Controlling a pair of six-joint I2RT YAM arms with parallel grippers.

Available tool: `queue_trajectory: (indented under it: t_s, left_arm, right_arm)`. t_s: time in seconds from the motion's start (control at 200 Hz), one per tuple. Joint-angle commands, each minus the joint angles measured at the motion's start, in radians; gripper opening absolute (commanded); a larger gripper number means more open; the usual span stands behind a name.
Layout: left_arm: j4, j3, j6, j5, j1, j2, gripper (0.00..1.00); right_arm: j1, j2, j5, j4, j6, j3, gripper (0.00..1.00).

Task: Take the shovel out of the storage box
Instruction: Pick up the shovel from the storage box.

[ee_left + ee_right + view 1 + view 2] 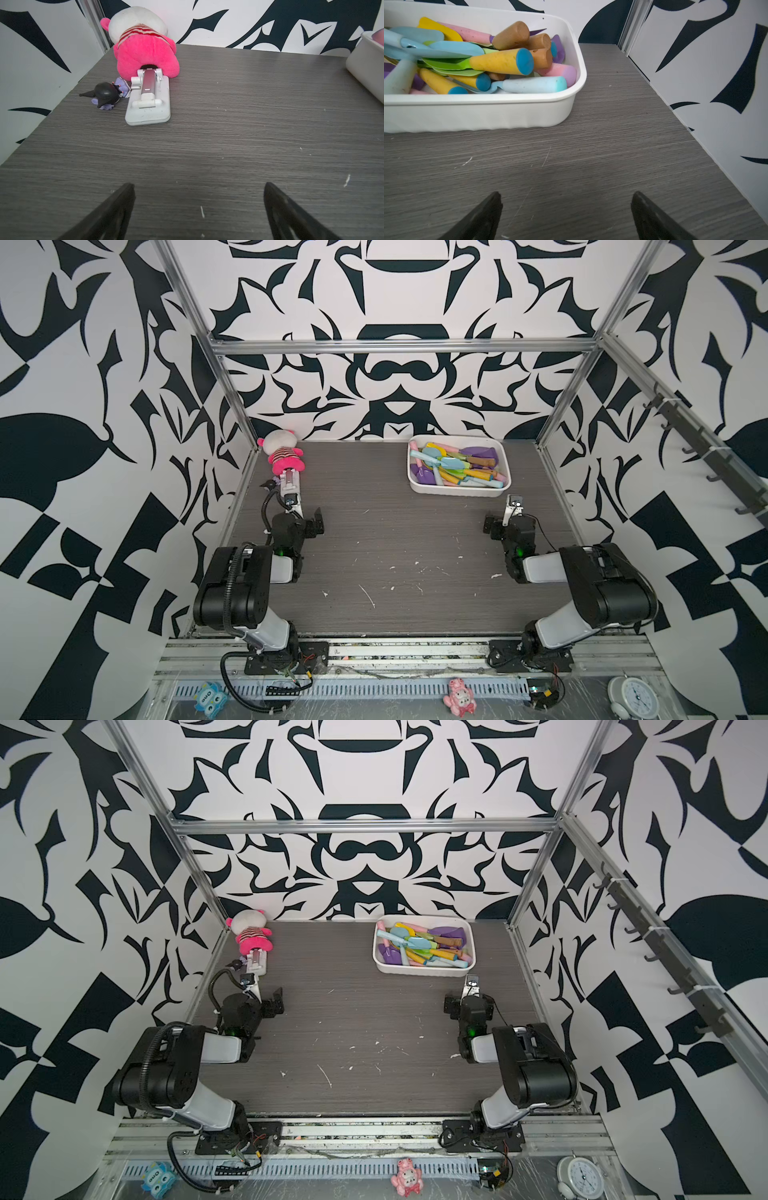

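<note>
Both my claws stand wide apart at the tips and hold nothing. My left claw (198, 185) hangs just over the grey wood-grain surface (228, 135), and I see only bare board between its two black fingertips. My right claw (566, 193) is the same: spread as far as it goes, with nothing gripped or touched.

Ahead of my right claw and a little toward the middle sits the one shallow white plastic storage box (477, 116) with rounded corners and a rolled rim. It also shows in both top views (453, 490) (419, 969). A tangled pile of coloured plastic toy shovels (452, 62) lies inside it, so every shovel is in the box. I cannot count the whole heap. I do make out three yellow handles with blue end caps, at least three brown handles, and one pale blue handle lying along the box's near wall.

Ahead of my left claw, toward the back corner, are three things. There is one pink and white plush toy (143, 45) and one flat white folding stand (148, 104) touching the plush. Just beside the stand lies one small black and lilac figurine (106, 94).

A strip of bare surface separates my right claw from the box's near wall. The patterned side wall runs close along that claw's outer side. Between my two claws the surface lies broad and open.
</note>
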Motion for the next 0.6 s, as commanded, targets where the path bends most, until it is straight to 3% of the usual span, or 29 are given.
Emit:
queue_trajectory:
  t_s: [0.0, 0.595]
  left_arm:
    - [0.024, -0.01, -0.01, -0.008, -0.001, -0.012, 0.99]
    - [0.014, -0.003, -0.01, -0.008, 0.001, -0.009, 0.99]
  right_arm:
    - [0.003, -0.002, 0.006, 0.041, -0.005, -0.002, 1.0]
    - [0.003, -0.004, 0.004, 0.027, -0.009, 0.004, 1.0]
